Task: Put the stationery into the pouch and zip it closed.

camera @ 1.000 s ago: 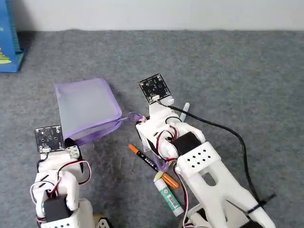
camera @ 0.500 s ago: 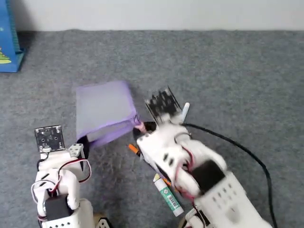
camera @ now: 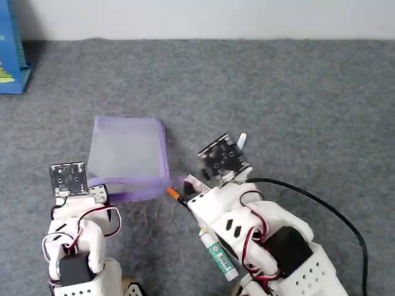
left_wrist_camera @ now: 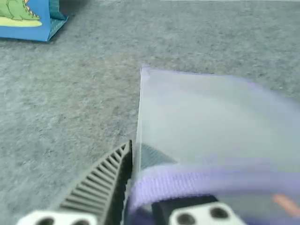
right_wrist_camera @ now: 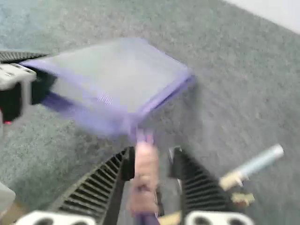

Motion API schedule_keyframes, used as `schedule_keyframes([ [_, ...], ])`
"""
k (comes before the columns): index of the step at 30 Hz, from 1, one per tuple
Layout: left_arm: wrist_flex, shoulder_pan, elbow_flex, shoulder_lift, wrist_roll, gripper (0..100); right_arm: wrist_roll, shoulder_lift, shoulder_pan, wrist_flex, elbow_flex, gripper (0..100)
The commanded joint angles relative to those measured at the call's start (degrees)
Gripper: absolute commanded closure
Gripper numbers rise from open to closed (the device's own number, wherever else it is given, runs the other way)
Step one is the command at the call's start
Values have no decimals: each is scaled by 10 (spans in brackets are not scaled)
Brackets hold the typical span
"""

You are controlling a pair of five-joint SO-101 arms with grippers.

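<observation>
Pouch point(camera: 126, 154) held up off grey carpet point(camera: 296, 86). Left end effector point(left_wrist_camera: 140, 180) clamps pouch corner. Right end effector point(right_wrist_camera: 151, 155) releases pink zip pull point(right_wrist_camera: 144, 169). Orange pen point(camera: 173, 193) and glue stick point(camera: 220, 258) partly under right arm. Blue box point(camera: 9, 52) at far corner.

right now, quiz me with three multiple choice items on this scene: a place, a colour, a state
1. Where is the pink pull tab?
A) between the jaws of the right pincer
B) under a book
C) on a plate
2. What colour is the trim of the pouch?
A) green
B) purple
C) red
3. What is the left pincer doing?
A) hanging open
B) gripping a pen
C) shut on the pouch's edge
Answers: 1 A, the right wrist view shows it there; 2 B, the zip band is purple; 3 C, the band sits clamped in its jaws.
</observation>
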Motion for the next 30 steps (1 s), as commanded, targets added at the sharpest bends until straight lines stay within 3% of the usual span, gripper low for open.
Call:
schedule_keyframes([
  [1, 36, -1, -58, -4, 4, 989, -38, -10, 68, 25, -40, 703],
  [6, 76, -1, -86, -4, 5, 989, -43, -7, 151, 39, -40, 770],
  [11, 100, -17, -110, -1, 5, 990, -40, 47, 179, 32, -40, 786],
  [25, 120, -25, -156, 1, 3, 990, -84, 493, 229, -78, -200, 788],
  [30, 127, 16, -172, 3, 3, 990, -84, 638, 252, -105, -272, 789],
])
